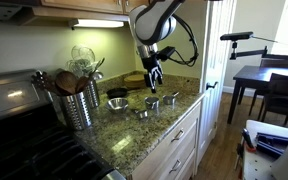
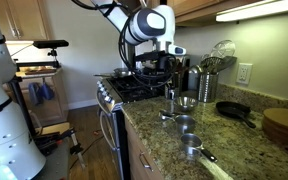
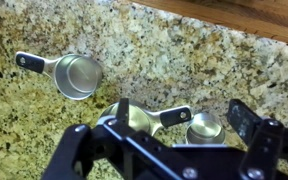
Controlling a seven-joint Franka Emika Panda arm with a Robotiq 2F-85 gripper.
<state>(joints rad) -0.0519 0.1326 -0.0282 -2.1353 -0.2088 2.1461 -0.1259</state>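
Measuring cups (image 3: 79, 75) of steel lie on the speckled granite surface (image 3: 184, 50). Two of them sit directly under the pincer (image 3: 181, 110), which hangs above with jaws wide, holding nothing.

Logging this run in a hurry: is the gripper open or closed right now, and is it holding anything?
Gripper: open, holding nothing, above the measuring cups on the counter.
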